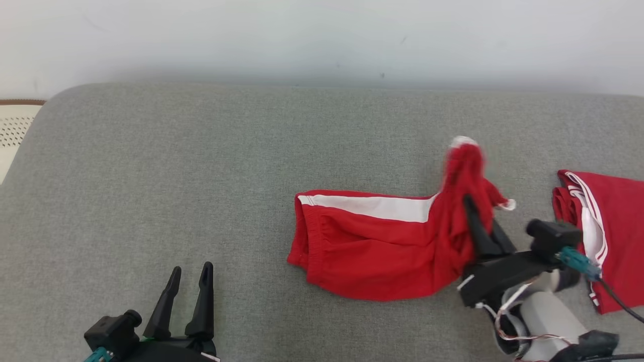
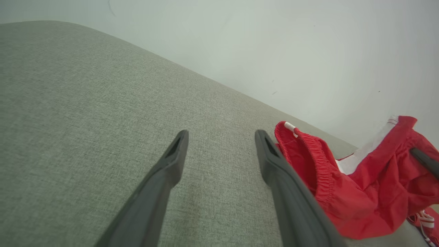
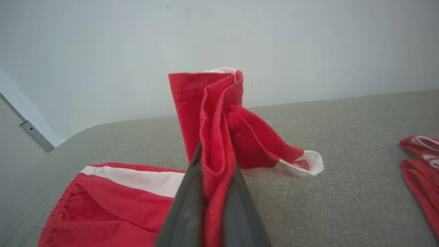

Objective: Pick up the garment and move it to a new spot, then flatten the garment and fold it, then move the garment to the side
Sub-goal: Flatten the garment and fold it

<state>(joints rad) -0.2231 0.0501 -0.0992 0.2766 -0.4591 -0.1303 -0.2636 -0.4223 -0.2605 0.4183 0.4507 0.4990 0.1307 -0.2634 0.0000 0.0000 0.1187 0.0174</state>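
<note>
The red shorts [image 1: 372,246] lie on the grey padded surface [image 1: 201,166] with their long axis running left to right across the head view. The elastic waistband [image 1: 304,231] forms the end toward the robot's left, and the white side stripe [image 1: 372,206] runs along the far edge. The leg end is bunched and raised off the padding, clenched between the fingers of the right gripper [image 1: 480,213]; the right wrist view shows the fabric standing up in a fold out of the closed jaws, one white-trimmed hem [image 3: 301,164] drooping to the side. The left gripper [image 1: 191,270] hangs with its fingers spread wide and nothing between them, well apart from the cloth, and the waistband lies ahead and to its right. That makes the left arm the nearer one for the free end, so a stretch along the axis would likely pair it against the right. A second red garment [image 1: 614,221] sits just beyond the right arm
</note>
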